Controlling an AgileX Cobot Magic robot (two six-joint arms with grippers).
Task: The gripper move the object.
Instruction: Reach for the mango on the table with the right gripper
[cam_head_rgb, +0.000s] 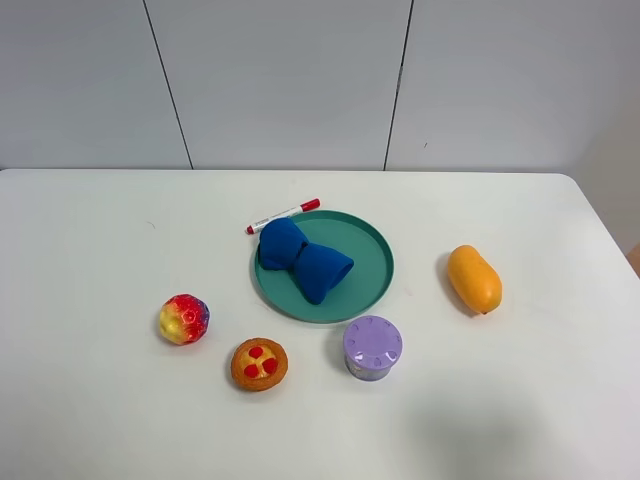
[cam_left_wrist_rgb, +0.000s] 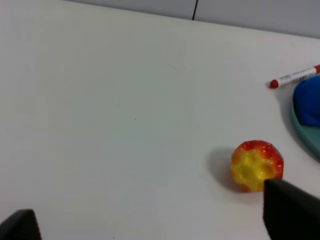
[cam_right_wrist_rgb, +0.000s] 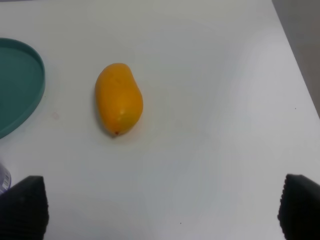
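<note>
My right gripper (cam_right_wrist_rgb: 160, 212), jaws wide apart, hangs short of the mango (cam_right_wrist_rgb: 119, 105), which lies alone on the table (cam_head_rgb: 560, 400) right of the plate (cam_head_rgb: 378, 262), so I judge a grasp across its narrow width is open; my left gripper (cam_left_wrist_rgb: 155, 222), likewise spread, sits near the ball (cam_left_wrist_rgb: 256, 165).

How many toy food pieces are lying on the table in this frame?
3. The orange mango lies right of the green plate; the red-yellow ball fruit lies far left; the tart sits between it and the purple jar. The blue cloth could hide something small.
</note>
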